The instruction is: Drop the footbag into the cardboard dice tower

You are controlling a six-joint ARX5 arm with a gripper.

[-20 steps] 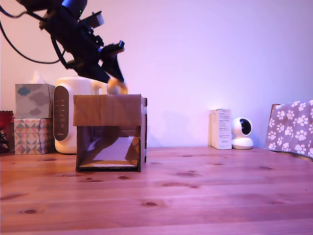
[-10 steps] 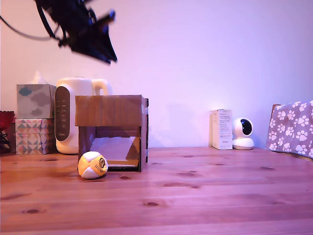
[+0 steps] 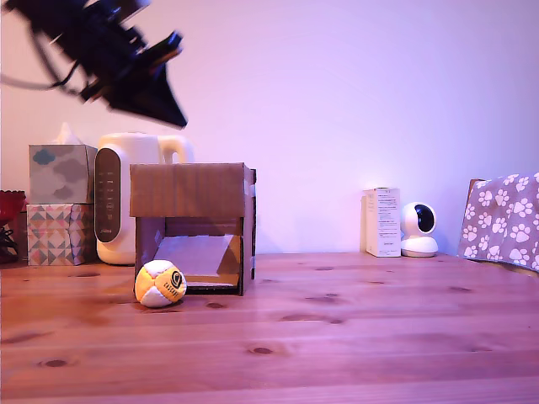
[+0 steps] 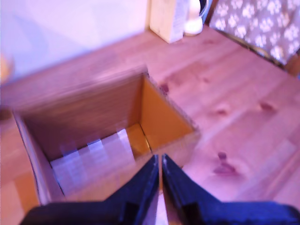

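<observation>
Brown corrugated cardboard forms the dice tower point(image 3: 190, 227), which stands on the wooden table point(image 3: 354, 337) below the claw point(image 3: 173, 114) and slightly toward the exterior view's right of it. The claw hangs in the air well above the tower, apart from it, and appears motion-blurred in the exterior view. In the wrist view the two dark fingers point(image 4: 140, 187) lie almost against each other with only a thin slit between them, and nothing is held between them. The same view looks down past the claw point(image 4: 160, 161) into the open top of the tower point(image 4: 108, 126), where pale tape strips cross the slanted inner ramp.

The footbag point(image 3: 160, 284), yellow-orange and white with a round dark emblem facing the camera, rests on the table far below the claw. It sits just outside the tower's front opening, at the corner on the exterior view's left, touching or nearly touching the cardboard edge; which one cannot be told.

Behind the tower, lower than the claw, stand a cream kettle point(image 3: 118, 198) and two stacked patterned tissue boxes point(image 3: 57, 202). Well away from the claw toward the exterior view's right are a small white carton point(image 3: 381, 221), a round white camera point(image 3: 418, 229) just beside it, and a paw-print cloth point(image 3: 504, 220) at the frame edge.
</observation>
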